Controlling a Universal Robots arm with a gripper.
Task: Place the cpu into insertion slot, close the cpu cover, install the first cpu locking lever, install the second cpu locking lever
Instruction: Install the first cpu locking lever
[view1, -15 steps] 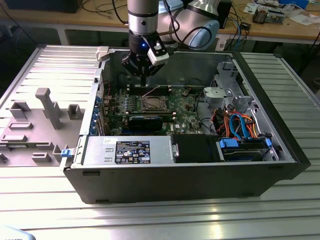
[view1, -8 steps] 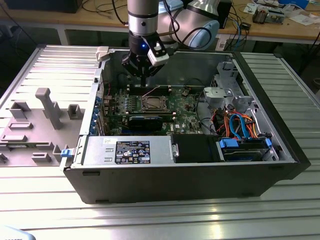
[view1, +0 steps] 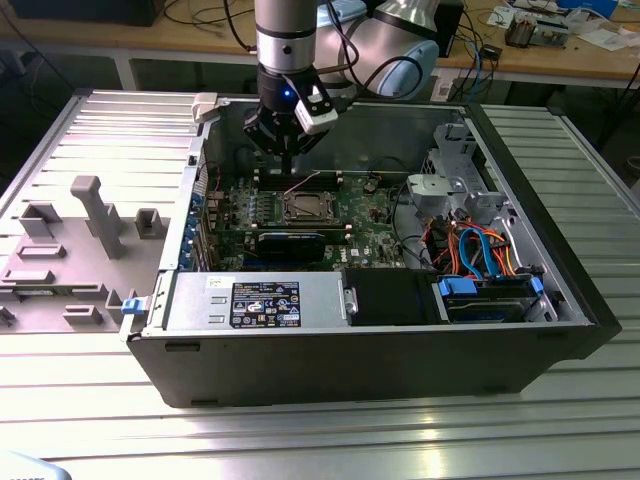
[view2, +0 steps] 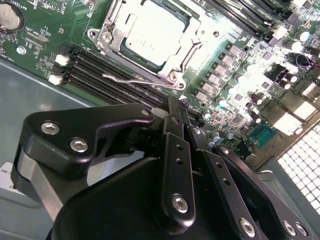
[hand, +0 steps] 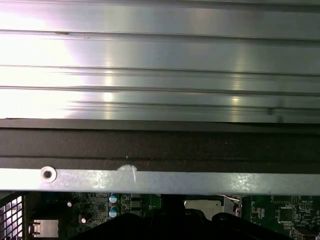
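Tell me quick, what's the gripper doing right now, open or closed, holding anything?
Gripper: fingers closed together, holding nothing, poised above the motherboard near the cpu cover, with the cpu already seated under it.

The open black computer case (view1: 380, 350) lay on the ribbed metal tabletop (view1: 320, 430). In it, the green motherboard (view1: 370, 215) held the small flat square silver-grey cpu (view2: 152, 32), framed by the thin silvery metal cpu cover (view2: 120, 27). The black robot hand (view1: 287, 165) hung at the cpu's twelve o'clock in the exterior view.

End effector (view1: 287, 160) hangs just above the cpu cover (view1: 304, 207).
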